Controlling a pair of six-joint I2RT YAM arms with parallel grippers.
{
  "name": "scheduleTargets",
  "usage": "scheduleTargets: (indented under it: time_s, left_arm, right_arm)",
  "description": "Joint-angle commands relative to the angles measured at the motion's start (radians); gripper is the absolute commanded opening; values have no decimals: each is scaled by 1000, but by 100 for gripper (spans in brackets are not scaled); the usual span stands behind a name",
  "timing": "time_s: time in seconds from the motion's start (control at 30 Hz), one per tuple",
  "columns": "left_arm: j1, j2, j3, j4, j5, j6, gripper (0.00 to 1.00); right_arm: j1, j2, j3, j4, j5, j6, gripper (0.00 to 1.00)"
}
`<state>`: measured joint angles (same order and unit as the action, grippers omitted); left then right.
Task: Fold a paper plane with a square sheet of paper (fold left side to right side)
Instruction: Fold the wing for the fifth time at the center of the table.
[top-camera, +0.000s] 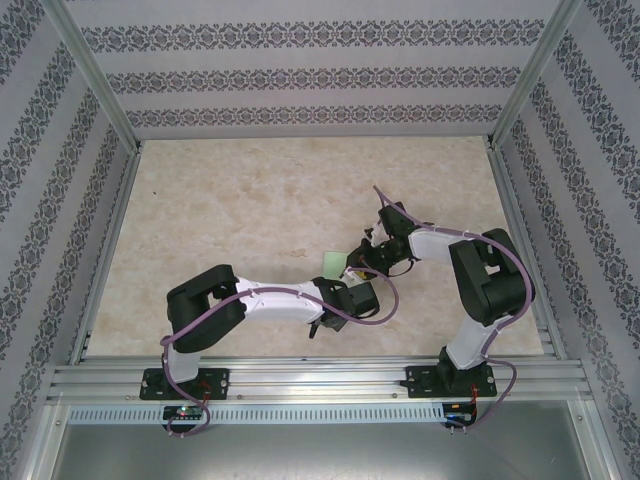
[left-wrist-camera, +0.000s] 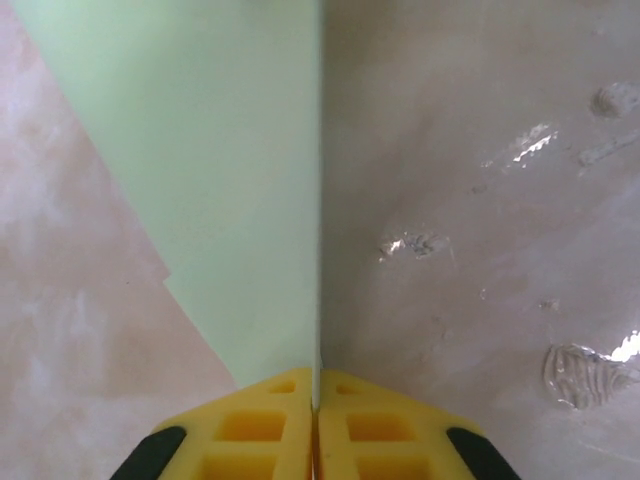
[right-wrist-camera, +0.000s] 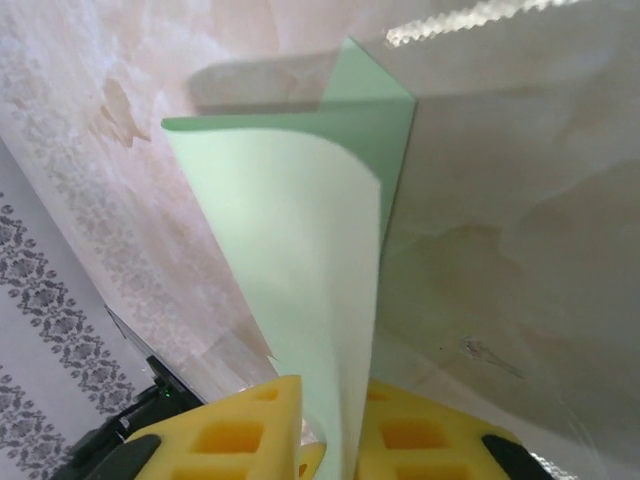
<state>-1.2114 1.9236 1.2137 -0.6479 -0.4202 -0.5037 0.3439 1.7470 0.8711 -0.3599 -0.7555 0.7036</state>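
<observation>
Left fingers (left-wrist-camera: 250, 425): closed together, pinching the near edge of the mint-green sheet of paper (left-wrist-camera: 230, 180). Sheet: mid-counter (top-camera: 250, 200), between both arms, partly curled upward. Right fingers (right-wrist-camera: 240, 430): slightly apart, the curled sheet running between them.

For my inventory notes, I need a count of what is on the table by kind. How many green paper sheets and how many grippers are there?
green paper sheet: 1
grippers: 2 (left gripper, right gripper)
Total: 3
</observation>
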Motion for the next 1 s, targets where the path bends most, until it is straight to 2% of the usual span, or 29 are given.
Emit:
scheduleTargets:
  time_s: [0.0,0.17,0.3,0.53,0.73,0.97]
  left_arm:
    - [7,-47,-21,30,17,-13,5]
    - [31,-81,-59,88,76,-25,2]
    - [57,-128,-117,169,137,-47,3]
    - [121,-211,-254,344,264,-98,3]
    - [186,-266,-387,548,392,-160,3]
    - [260,-294,-514,761,516,-235,3]
  right_arm:
    - [-21,-69,18,-13,29,-23,27]
    - [-84,-211,-17,-7,92,-39,49]
    - [-131,-308,-76,13,145,-46,60]
    - [-139,-337,-147,65,118,-61,62]
    - [-122,-346,-224,187,68,-36,63]
    - [-26,-339,-270,270,123,-40,66]
